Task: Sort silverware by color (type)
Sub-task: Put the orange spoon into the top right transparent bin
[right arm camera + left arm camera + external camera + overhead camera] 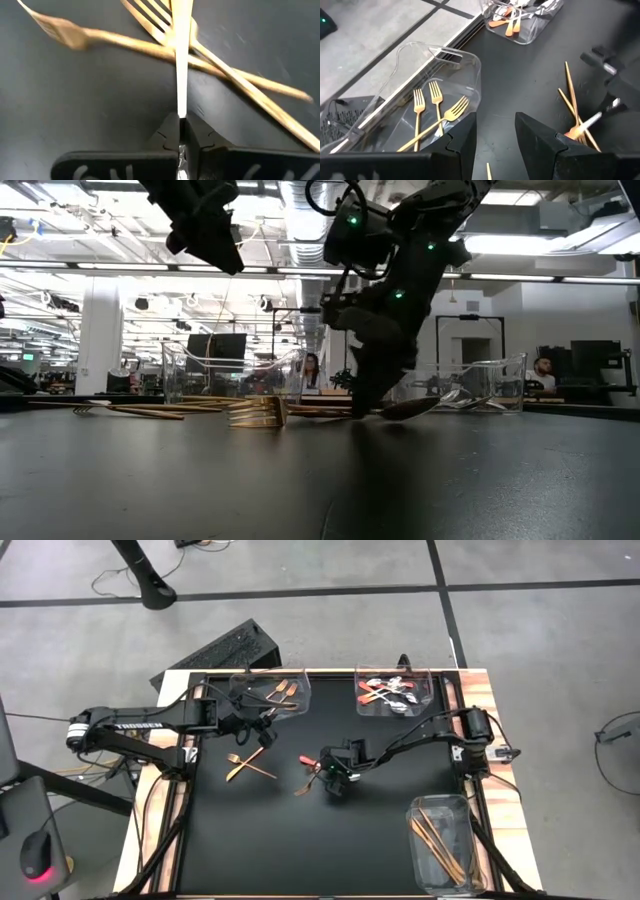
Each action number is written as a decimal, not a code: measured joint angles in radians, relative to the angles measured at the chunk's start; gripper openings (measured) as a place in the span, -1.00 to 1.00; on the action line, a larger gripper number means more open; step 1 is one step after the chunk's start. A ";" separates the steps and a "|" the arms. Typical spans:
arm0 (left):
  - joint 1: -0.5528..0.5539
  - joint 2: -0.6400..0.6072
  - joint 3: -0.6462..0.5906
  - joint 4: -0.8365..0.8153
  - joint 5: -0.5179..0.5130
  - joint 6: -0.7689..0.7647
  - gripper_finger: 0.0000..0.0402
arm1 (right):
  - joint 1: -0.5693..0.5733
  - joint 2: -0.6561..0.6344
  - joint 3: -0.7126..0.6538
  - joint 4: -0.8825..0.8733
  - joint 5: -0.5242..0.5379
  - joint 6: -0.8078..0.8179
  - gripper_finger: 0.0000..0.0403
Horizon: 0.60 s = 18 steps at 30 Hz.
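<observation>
Jaws of the right gripper (pixel 179 131) clamp a spoon (pixel 181 60) mid-mat beside two forks (pixel 248 765); left gripper (pixel 495 131) gapes near the fork bin (pixel 451 60).

From my station I see the bench (pixel 300 840) topped with a black mat and edged in light wood (pixel 490 700). It stands on a grey concrete floor (pixel 90 650) crossed by dark lines (pixel 300 592). Loose cables (pixel 110 580) trail near a dark stand foot (pixel 155 592). A black box (pixel 225 648) lies by the far left corner, and a mouse with a red glow (pixel 35 858) sits on a side desk. Looking level, the hall behind is large and open, with white pillars (pixel 100 330), ceiling strip lights (pixel 540 245), monitors (pixel 225 345), and what may be seated people (pixel 543 368), too small to be sure.
</observation>
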 joint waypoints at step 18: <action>0.070 0.000 0.000 0.057 0.001 0.062 -0.38 | 0.007 -0.302 0.011 -0.320 0.092 -0.090 -0.95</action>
